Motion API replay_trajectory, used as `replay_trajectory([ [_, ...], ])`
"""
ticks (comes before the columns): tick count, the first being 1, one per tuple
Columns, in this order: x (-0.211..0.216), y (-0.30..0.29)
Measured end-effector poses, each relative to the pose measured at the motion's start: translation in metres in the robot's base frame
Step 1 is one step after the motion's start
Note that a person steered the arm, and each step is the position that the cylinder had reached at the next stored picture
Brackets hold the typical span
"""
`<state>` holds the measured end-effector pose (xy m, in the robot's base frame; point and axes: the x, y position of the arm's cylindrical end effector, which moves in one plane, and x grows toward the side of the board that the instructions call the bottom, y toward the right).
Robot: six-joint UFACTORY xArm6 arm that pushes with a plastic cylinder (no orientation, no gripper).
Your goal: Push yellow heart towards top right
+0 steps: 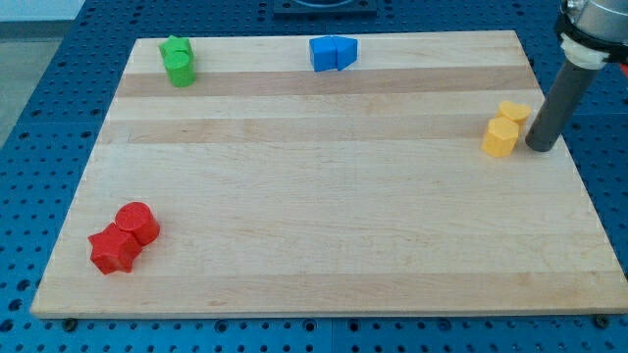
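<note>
Camera view shows the wooden board (324,196), my bare tip (539,148) holding nothing just right of two touching yellow blocks, where the small, probably light and slippery yellow heart (513,111) wants contact low-left.

yellow blocks (504,128) view's right | my tip (539,147) just right of them
</note>
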<state>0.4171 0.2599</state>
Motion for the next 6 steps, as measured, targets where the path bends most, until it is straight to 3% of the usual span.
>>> replay_trajectory([
  [4,-0.010,-0.028],
  [6,-0.040,-0.030],
])
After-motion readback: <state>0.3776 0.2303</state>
